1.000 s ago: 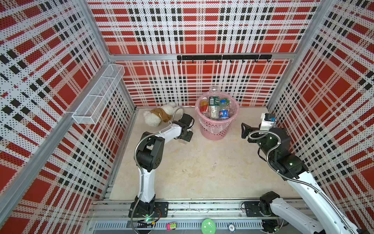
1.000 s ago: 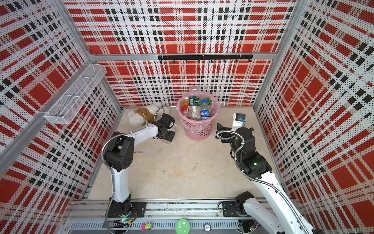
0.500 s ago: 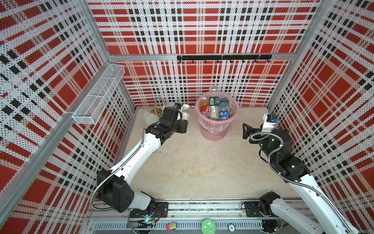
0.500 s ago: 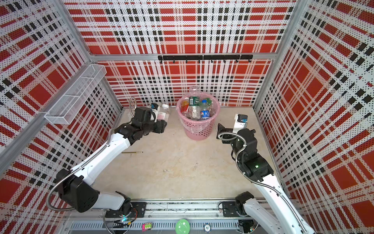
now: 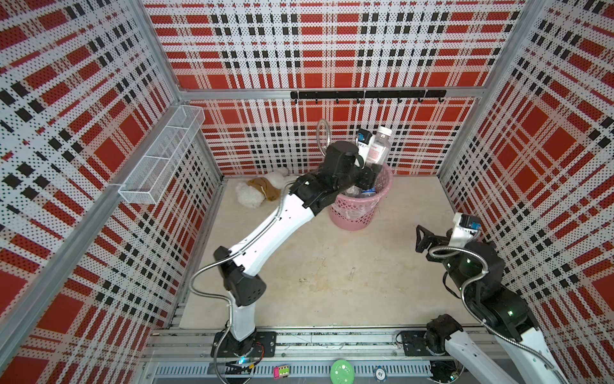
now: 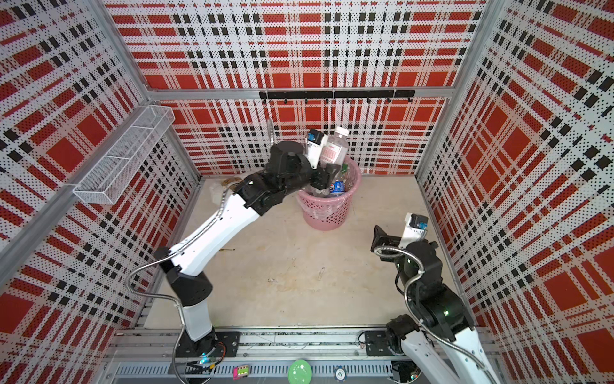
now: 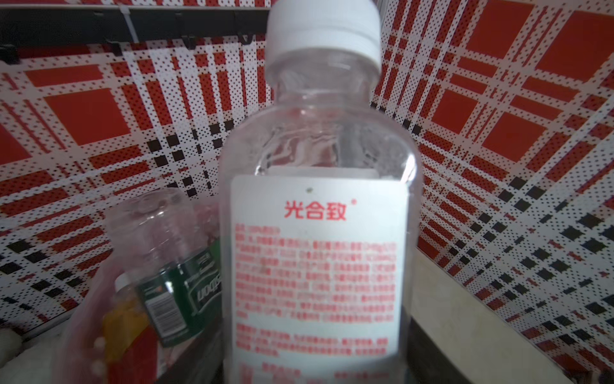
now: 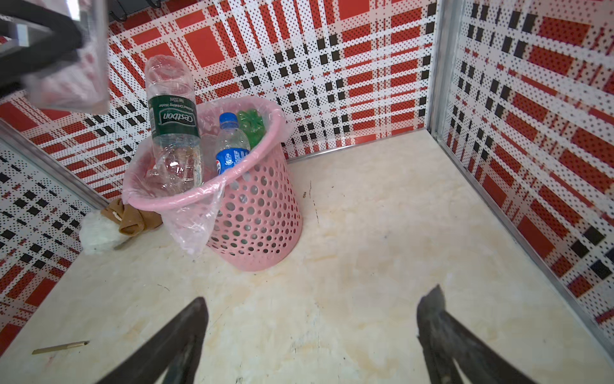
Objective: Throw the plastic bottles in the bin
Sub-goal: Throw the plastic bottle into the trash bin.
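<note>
– Clear white-capped bottle (image 5: 378,148), why so high over the pink bin (image 5: 358,214) at the far side?
– Left gripper (image 5: 367,171) clamps its lower body, cap up, so it can likely drop among the Cestbon bottle (image 8: 174,123) and others
– Right gripper (image 8: 312,332)?
– Spread wide, empty, parked near right, clear of the drop

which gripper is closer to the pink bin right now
Left. The left gripper holds a white-capped bottle just above the bin; the right gripper hangs open over the table, well apart from it.
</note>
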`<state>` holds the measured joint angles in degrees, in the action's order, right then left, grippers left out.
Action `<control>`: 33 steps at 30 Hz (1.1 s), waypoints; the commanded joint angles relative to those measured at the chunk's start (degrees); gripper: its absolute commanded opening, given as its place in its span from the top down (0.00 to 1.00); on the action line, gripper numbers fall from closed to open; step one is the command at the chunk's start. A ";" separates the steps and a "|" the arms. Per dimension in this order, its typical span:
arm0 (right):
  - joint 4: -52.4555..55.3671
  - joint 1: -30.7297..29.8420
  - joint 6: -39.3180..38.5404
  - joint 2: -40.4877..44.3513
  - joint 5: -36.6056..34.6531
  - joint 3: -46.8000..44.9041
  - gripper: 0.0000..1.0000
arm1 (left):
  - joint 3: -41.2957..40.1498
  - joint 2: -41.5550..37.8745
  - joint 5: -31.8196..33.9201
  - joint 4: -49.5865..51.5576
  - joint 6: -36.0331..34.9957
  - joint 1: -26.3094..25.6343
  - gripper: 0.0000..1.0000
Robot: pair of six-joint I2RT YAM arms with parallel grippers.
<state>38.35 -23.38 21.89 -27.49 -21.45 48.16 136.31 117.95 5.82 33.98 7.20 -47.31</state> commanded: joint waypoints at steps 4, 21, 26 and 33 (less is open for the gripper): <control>2.60 0.17 3.24 2.21 -0.20 -2.30 0.00 | 15.90 14.43 -0.04 2.15 1.40 0.79 0.49; -1.61 0.18 4.70 -0.28 2.55 -4.13 0.00 | 12.58 15.98 -6.22 -5.32 8.18 5.30 0.47; -2.72 0.18 4.92 -1.31 3.15 -4.39 0.00 | 11.89 13.99 -8.07 -5.37 8.82 5.65 0.01; -3.92 0.17 4.22 -2.65 3.28 -3.66 0.00 | 5.05 4.22 -8.11 -11.11 10.89 6.13 0.01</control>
<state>37.93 -23.40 26.39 -29.52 -18.46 43.92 143.09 129.62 -1.83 28.45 16.67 -41.56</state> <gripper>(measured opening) 0.997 0.990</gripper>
